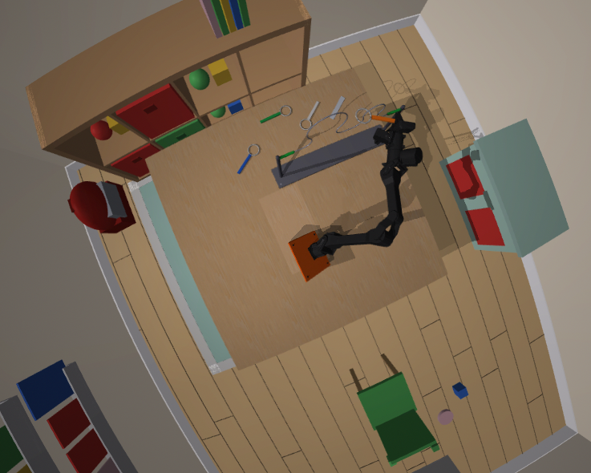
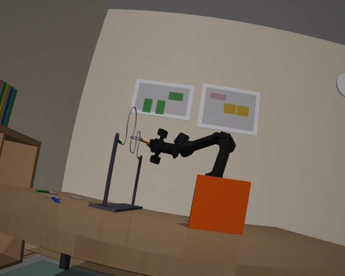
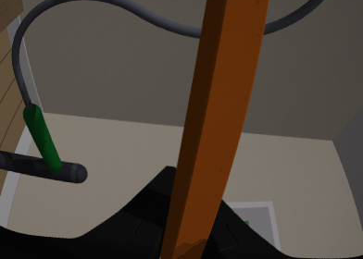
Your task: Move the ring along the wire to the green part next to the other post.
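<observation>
Ring on the wire's grey stretch near the right-hand post, its handle clamped.
Left to right from above: the left post and its green part look like the goal; the grey wire bends between. Keep the ring centred round it, turning its plane square to each bend before advancing, in short moves; whether it clears the wire now, I cannot tell. The orange handle crosses the wire in the wrist view, so swing it with care. The gripper is closed firmly on the handle; hold that grip until the ring reaches green. Rightmost, keep the wrist clear of the wire by the right post.
</observation>
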You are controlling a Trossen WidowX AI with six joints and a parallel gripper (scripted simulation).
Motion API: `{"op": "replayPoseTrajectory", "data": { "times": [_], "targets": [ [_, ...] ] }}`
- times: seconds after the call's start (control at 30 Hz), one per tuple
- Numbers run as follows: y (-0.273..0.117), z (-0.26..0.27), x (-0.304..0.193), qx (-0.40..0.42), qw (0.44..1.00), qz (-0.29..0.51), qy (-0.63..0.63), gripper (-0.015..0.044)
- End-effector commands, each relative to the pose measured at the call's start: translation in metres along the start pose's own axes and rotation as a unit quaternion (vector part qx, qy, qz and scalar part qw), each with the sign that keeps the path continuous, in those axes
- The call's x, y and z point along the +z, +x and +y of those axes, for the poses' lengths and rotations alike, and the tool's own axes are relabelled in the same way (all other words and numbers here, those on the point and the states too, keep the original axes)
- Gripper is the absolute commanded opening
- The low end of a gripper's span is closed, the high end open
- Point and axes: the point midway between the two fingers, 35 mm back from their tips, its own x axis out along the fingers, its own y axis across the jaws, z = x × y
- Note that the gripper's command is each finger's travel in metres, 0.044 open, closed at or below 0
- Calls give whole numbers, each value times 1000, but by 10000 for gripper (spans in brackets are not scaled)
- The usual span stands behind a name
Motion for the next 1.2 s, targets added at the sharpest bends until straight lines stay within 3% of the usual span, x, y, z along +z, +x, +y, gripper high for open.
{"op": "replayPoseTrajectory", "data": {
  "times": [0.0, 0.57, 1.17],
  "targets": [
    [1, -8, 0, -24, 999, -5, -37, -150],
    [2, -17, 0, -77, 988, -16, -132, -150],
    [2, 21, -9, -33, 998, -6, -54, -150]
  ]
}}
